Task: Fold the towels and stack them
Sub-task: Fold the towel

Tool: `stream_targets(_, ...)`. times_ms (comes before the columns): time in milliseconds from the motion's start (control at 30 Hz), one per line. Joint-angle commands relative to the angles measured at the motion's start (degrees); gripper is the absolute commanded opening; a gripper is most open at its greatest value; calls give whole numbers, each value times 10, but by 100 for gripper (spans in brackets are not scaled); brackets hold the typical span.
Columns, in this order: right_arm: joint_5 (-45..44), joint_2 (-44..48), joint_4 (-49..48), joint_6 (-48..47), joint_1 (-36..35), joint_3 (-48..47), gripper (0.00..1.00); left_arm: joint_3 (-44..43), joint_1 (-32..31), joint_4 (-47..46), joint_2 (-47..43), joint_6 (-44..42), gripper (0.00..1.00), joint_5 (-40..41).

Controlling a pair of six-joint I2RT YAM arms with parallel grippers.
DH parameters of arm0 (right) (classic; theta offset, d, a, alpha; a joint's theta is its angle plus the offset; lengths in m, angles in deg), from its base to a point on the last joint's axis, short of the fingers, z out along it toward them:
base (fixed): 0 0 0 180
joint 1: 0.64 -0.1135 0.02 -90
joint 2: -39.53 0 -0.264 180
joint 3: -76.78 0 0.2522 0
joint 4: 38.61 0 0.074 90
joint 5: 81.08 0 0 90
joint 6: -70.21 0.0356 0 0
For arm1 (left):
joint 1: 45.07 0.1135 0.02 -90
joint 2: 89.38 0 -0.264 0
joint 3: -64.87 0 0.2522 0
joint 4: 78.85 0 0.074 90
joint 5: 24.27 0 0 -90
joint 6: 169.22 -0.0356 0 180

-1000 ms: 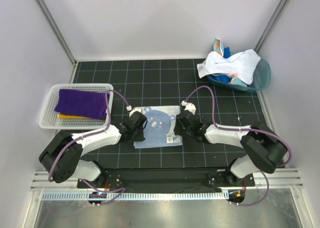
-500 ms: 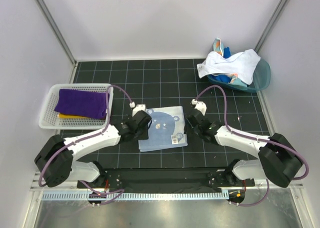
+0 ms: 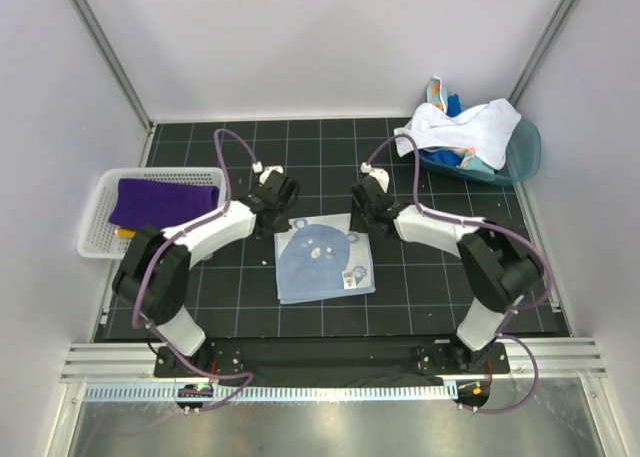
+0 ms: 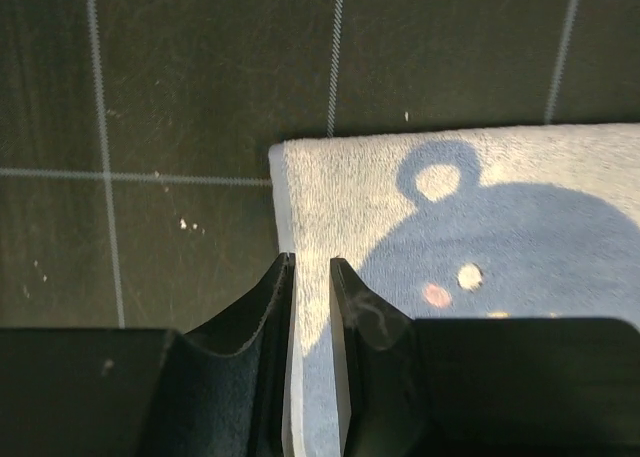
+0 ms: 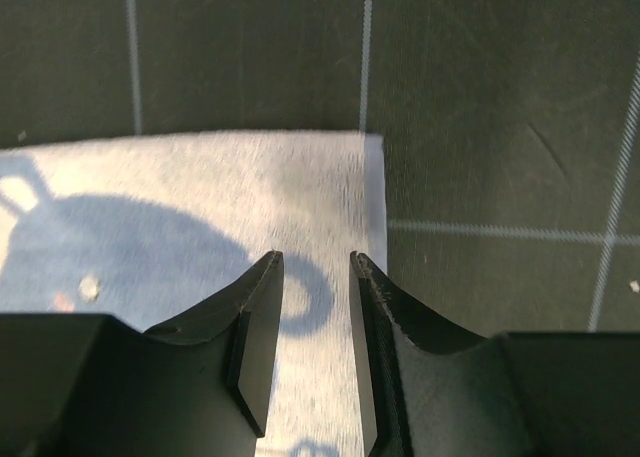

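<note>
Pale blue bear towel (image 3: 324, 267) flat on the tabletop (image 3: 420, 297), folded. Over its far left corner, left pincer (image 4: 310, 267) barely parted, empty; over its far right corner, right pincer (image 5: 315, 259) parted wider, also empty. Risk: pinching one layer only and peeling the fold open, or skewing it through uneven pulls. Farther left of it, purple towel (image 3: 165, 202) in basket (image 3: 95, 222).

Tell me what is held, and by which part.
Right fingers gape over the far corner of the pale blue bear-print towel, holding nothing; left fingers straddle its left edge, grip unclear.
</note>
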State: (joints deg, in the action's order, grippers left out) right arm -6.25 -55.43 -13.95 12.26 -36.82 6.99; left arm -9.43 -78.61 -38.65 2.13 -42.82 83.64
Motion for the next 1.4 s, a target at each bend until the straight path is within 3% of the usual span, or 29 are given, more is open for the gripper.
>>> stream_targets(0,19,-55,-13,-15,20,-44,39,-47,5,-23,34,-44,23,-7)
stream_targets(200,36,-113,-25,-5,50,-55,37,-98,21,2,114,-55,27,24)
stream_targets(633,9,-82,-28,1,64,-5,37,-139,37,17,192,-74,31,26)
stream_targets(767,9,-67,-22,-4,67,-5,38,-151,37,16,188,-78,34,23)
stream_targets(1200,3,1,11,-59,75,-29,56,-173,39,24,145,-98,40,-45)
stream_targets(1367,8,-24,28,-74,81,-59,55,-173,39,23,156,-101,41,-54)
